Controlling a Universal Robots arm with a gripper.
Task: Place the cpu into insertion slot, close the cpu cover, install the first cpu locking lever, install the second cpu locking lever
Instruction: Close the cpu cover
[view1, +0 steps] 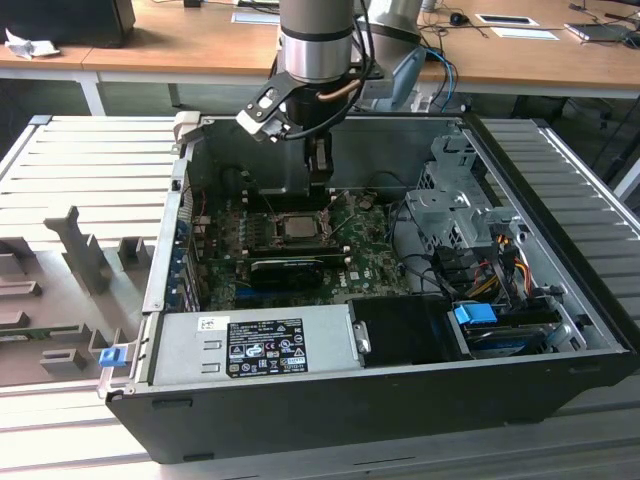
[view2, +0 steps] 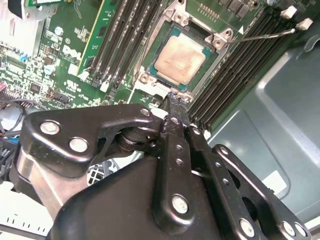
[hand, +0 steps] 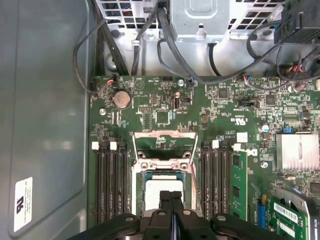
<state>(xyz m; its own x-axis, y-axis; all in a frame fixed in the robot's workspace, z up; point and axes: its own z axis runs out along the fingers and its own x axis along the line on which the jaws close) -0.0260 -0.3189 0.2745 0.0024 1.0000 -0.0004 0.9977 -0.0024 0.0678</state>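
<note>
Second wrist view has the cpu (view2: 180, 59) lying flat in the insertion slot (view2: 212, 60), pale top up, between two banks of memory slots (view2: 125, 40) near the middle of the green motherboard (view2: 60, 55). The gripper (view2: 172, 100) hangs just over the slot's edge, its fingers (view2: 176, 125) pressed together with nothing visible between them. In the first wrist view the cpu cover (hand: 162, 162) stands swung up off the chip, at the slot's side away from the gripper. In the exterior view the arm (view1: 318, 40) reaches down into the open computer case (view1: 300, 420)
</note>
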